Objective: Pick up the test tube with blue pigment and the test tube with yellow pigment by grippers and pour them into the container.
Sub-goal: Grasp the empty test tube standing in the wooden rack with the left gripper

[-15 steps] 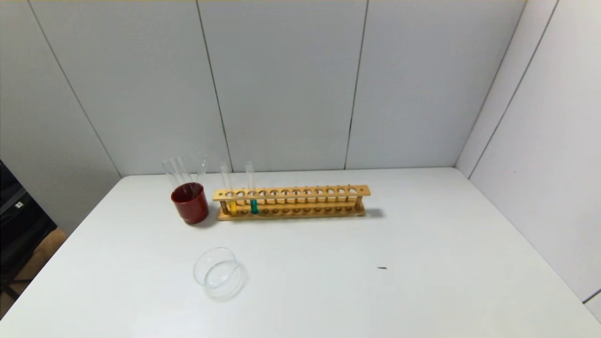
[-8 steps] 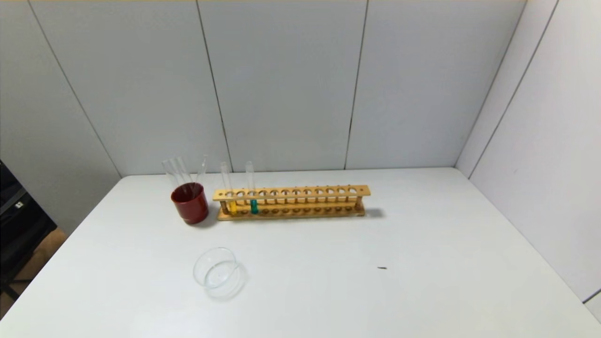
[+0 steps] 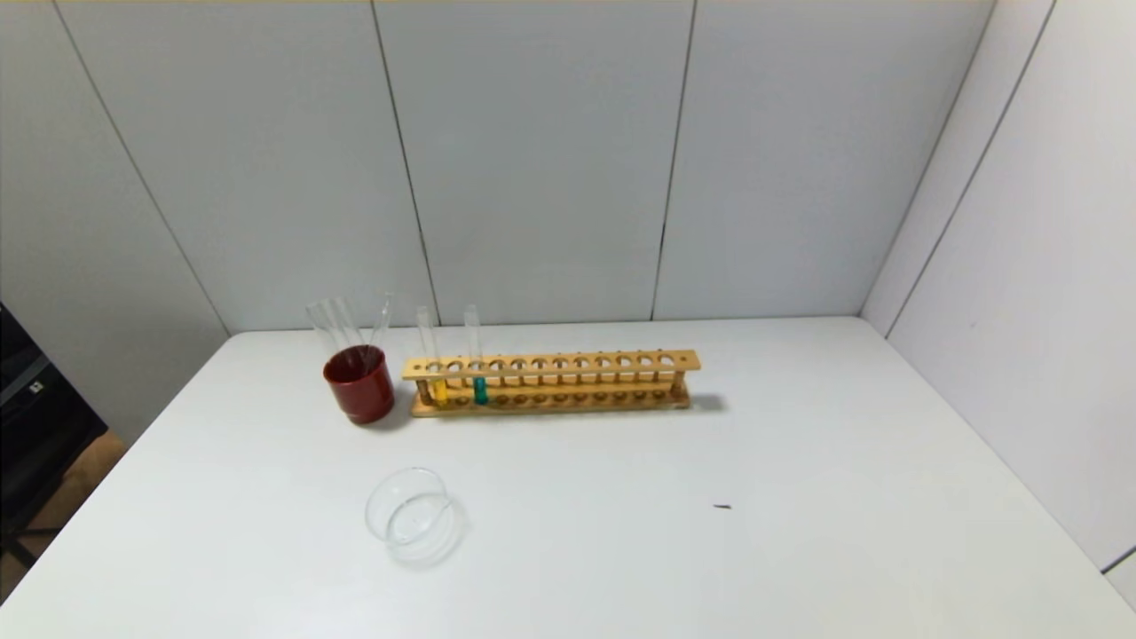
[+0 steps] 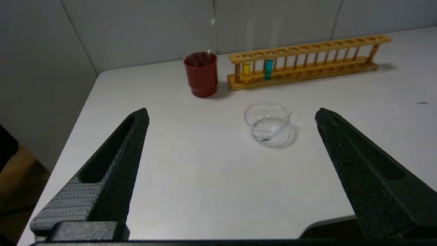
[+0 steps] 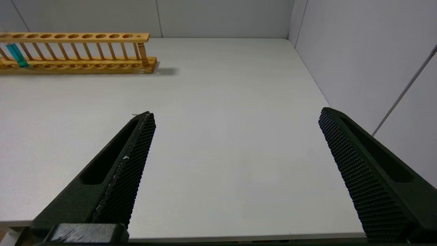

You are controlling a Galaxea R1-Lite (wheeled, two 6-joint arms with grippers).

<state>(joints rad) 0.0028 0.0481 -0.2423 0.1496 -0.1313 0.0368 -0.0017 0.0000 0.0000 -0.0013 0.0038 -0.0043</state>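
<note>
The test tube with blue pigment (image 3: pixel 479 388) and the test tube with yellow pigment (image 3: pixel 438 390) stand upright at the left end of a wooden rack (image 3: pixel 550 382). Both also show in the left wrist view, blue (image 4: pixel 268 68) and yellow (image 4: pixel 246 69). The clear glass container (image 3: pixel 410 515) sits nearer, front left, and it also shows in the left wrist view (image 4: pixel 267 122). My left gripper (image 4: pixel 232 114) is open and empty over the table's near left edge. My right gripper (image 5: pixel 237 114) is open and empty over the near right edge. Neither shows in the head view.
A dark red cup (image 3: pixel 359 383) holding colourless tubes stands just left of the rack. A small dark speck (image 3: pixel 722 507) lies on the white table (image 3: pixel 799 461). Grey walls close the back and right side.
</note>
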